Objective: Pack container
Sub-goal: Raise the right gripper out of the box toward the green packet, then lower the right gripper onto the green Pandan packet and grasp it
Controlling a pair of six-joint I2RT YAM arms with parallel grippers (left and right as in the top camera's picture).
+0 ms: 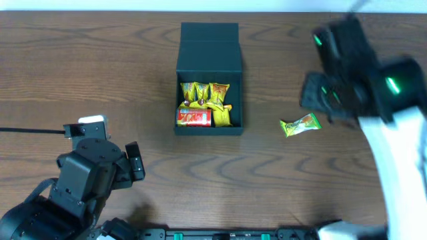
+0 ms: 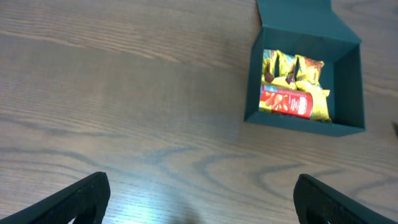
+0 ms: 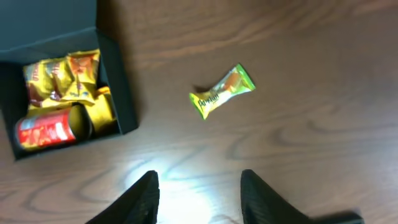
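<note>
The left end effector [image 2: 200,202] hangs spread wide and empty; the right end effector [image 3: 198,198] gapes narrower.

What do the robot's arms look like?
Mostly black and blocky. The right arm has small green lights and a white lower section. The left arm has a white patch and a thin black cable running off sideways. The left gripper and right gripper each have two black tapered fingers.

My left arm [image 1: 80,180] is all matte black: blocky housings, a small white tab [image 1: 92,121] on top and a thin black cable [image 1: 30,130] leading from it. My right arm [image 1: 363,73] is black too (blurred overhead), dotted with green lights [image 1: 391,84] above a white segment [image 1: 400,160]. The left fingers [image 2: 78,200] and right fingers [image 3: 142,199] are plain black wedges.
</note>
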